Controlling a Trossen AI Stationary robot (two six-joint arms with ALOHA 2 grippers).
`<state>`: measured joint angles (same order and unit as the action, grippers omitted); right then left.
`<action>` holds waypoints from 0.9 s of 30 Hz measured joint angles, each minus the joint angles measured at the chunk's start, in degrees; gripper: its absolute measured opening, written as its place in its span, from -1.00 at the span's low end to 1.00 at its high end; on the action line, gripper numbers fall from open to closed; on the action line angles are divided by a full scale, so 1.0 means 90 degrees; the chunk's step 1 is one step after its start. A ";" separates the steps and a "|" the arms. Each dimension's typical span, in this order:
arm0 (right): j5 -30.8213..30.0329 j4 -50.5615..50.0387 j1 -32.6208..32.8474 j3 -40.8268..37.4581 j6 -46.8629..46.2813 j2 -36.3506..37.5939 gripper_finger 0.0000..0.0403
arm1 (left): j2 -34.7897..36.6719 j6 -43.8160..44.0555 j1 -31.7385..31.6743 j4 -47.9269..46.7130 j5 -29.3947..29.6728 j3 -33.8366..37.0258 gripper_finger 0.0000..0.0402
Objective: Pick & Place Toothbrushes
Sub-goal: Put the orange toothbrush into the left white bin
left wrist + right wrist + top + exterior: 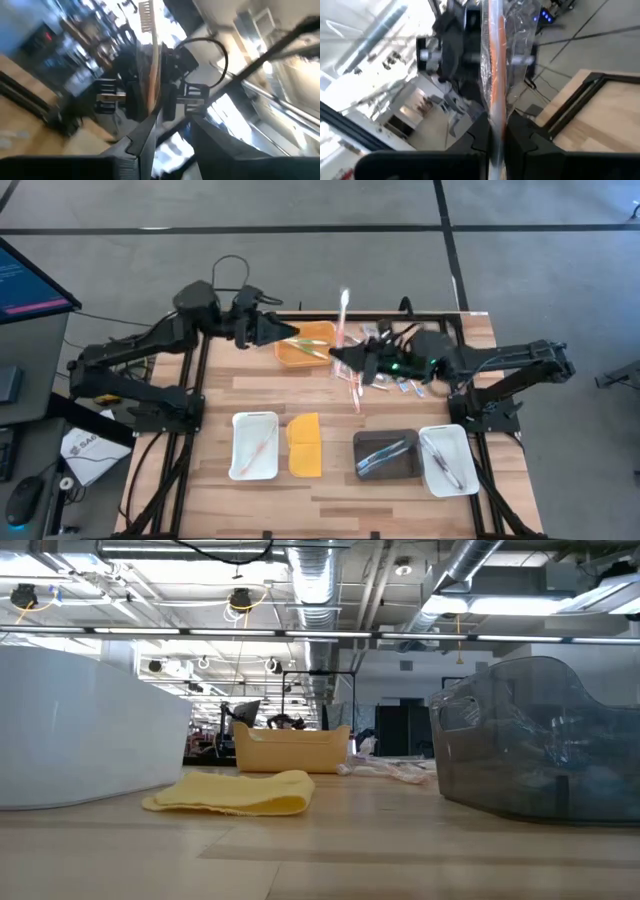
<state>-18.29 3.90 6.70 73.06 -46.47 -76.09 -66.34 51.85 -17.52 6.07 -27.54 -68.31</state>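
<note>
Apparently right claw grips orange toothbrush.

Bare wood lay open between orange bin and front tray row. Both arms crowded space over bin; loose toothbrushes cluttered right side.

Both arms are matte black, built of slim tubular links and blocky joint housings. The left arm carries a looping black cable above its wrist. The right arm shows small green indicator lights near its wrist, beside loose black cabling.
</note>
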 joint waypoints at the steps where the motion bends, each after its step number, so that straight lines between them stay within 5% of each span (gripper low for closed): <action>1: 0.0000 0.0014 0.0037 0.0000 0.0008 -0.0115 -0.90 | -0.0082 0.0006 -0.0031 0.0002 -0.0297 -0.0001 -0.41; 4: -0.0004 0.0309 0.0122 -0.0012 0.0004 -0.0482 -0.90 | -0.0413 -0.0043 -0.0018 0.0009 -0.0821 -0.0005 -0.41; 27: 0.0025 0.1013 0.0028 -0.0005 -0.0341 -0.1125 -0.90 | -0.0808 -0.0388 0.0165 0.0189 -0.0480 -0.0002 -0.41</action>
<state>-18.06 13.02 6.95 73.01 -49.54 -86.21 -73.60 48.36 -16.03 7.77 -31.86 -68.34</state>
